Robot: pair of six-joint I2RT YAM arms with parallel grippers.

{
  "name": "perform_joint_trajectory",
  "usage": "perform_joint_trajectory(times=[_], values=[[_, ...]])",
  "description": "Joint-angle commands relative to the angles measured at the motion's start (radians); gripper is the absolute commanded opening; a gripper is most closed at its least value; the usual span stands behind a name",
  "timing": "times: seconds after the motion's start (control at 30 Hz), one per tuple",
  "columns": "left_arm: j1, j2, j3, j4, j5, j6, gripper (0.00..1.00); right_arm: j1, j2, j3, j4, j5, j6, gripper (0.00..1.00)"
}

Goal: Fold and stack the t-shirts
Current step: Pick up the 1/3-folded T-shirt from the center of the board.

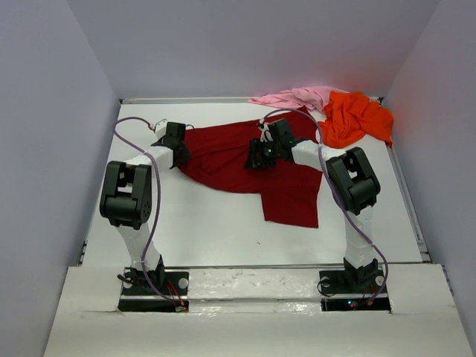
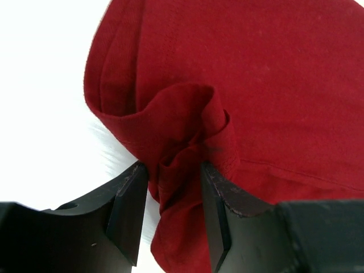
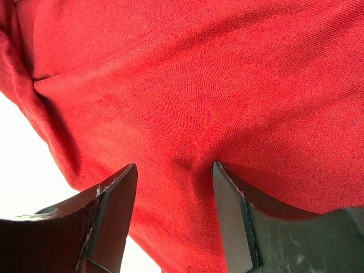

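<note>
The left gripper (image 1: 181, 151) sits at the left edge of the dark red t-shirt (image 1: 219, 160). In the left wrist view its fingers (image 2: 128, 210) stand about halfway apart, with a bunched fold of that edge crowded into the gap, but they have not closed on it, so the left gripper (image 2: 173, 210) does not have hold of the cloth yet. Just behind the fingertips the gathered fabric rises in a rumpled loop, and further back it smooths out.

The dark red t-shirt lies spread on the white table (image 1: 208, 230), wide and fairly flat from the left gripper across to the right arm. One long flap hangs from its right half toward the near edge of the table.

The right gripper (image 1: 260, 158) is over the middle of the dark red t-shirt, a little to the right of its centre. In the right wrist view the fingers (image 3: 114, 219) are spread wide, and the red cloth (image 3: 216, 85) fills the view behind them. A faint crease runs up toward the gap, but nothing is gathered between the fingers, and I cannot tell whether their tips touch the fabric.

Beyond the far right corner of the dark red t-shirt lies the pale pink t-shirt (image 1: 294, 97), crumpled against the back wall and touching the red cloth. To the right of it is the bright orange t-shirt (image 1: 357, 119), heaped loosely and overlapping the pink one's right end.
</note>
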Motion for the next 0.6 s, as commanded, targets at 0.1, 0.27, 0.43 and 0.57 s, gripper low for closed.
perform_joint_trajectory(times=[0.1, 0.27, 0.43, 0.57], values=[[-0.023, -0.033, -0.003, 0.003, 0.027, 0.002, 0.50, -0.003, 0.044, 0.004, -0.029, 0.006, -0.003, 0.62], [-0.030, -0.035, -0.008, 0.003, 0.026, 0.008, 0.50, -0.003, 0.044, 0.002, -0.030, 0.012, -0.003, 0.61], [-0.032, -0.073, -0.040, 0.000, 0.014, 0.016, 0.50, -0.003, 0.052, 0.005, -0.029, 0.008, -0.001, 0.61], [-0.032, -0.111, -0.060, -0.008, 0.004, 0.019, 0.50, -0.003, 0.052, 0.010, -0.030, 0.006, -0.001, 0.61]])
